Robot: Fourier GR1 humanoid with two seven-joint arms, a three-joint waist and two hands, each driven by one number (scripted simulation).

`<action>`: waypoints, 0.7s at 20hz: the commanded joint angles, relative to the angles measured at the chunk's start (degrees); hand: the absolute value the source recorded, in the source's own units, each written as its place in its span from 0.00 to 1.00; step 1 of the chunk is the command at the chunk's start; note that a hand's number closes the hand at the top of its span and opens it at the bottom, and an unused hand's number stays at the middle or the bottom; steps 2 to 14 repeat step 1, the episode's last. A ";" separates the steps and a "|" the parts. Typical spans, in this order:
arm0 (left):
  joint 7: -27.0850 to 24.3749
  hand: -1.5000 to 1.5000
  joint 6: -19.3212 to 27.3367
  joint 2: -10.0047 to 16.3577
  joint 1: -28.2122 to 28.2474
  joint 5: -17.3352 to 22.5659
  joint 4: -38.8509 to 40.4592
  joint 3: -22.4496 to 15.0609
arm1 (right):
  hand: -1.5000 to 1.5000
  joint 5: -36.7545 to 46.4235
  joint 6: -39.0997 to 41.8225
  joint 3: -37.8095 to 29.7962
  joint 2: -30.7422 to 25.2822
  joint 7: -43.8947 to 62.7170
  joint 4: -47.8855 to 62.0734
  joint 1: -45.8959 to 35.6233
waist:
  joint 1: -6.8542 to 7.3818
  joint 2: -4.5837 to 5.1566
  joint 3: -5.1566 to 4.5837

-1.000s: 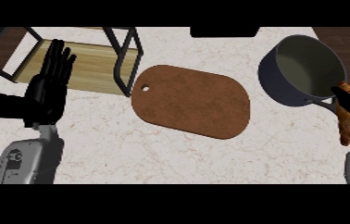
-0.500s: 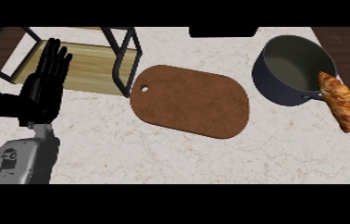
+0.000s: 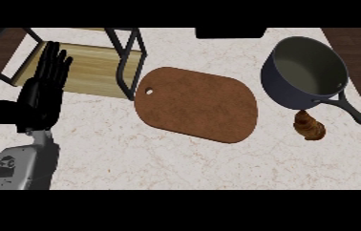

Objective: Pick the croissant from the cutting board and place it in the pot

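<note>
1. Pale marbled counter (image 3: 148,161), seen from steeply above. A black-framed rack with a wooden shelf (image 3: 91,68) sits at upper left.
2. The brown cutting board (image 3: 197,103) is mid-counter and tilted, with its hanging hole toward the rack. Nothing is on it.
3. The dark pot (image 3: 277,84) is at upper right, upright, with a pale interior and nothing visible inside. Its handle (image 3: 347,107) runs toward the lower right.
4. The croissant (image 3: 308,126) lies on the counter, not in the pot and off the board. It sits just below the pot wall, left of the handle and right of the board's edge. I cannot tell whether it touches the pot.
5. The left hand (image 3: 41,101) is at the left edge, resting with its palm flat to the view. Its fingers (image 3: 53,68) are straight, pointing up and slightly apart, and hold nothing. They overlap the rack's shelf in view.
6. The grey left forearm (image 3: 28,165) comes in from the lower-left corner, roughly vertical, well apart from the board and the croissant.
7. The right hand does not show, so nothing is gripping the croissant.
</note>
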 commanded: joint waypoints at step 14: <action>-1.05 0.50 1.17 -1.88 1.45 -1.81 -0.56 -1.72 | 0.00 -7.14 4.20 -4.85 2.12 -6.10 -0.98 5.12 | 0.02 0.01 0.00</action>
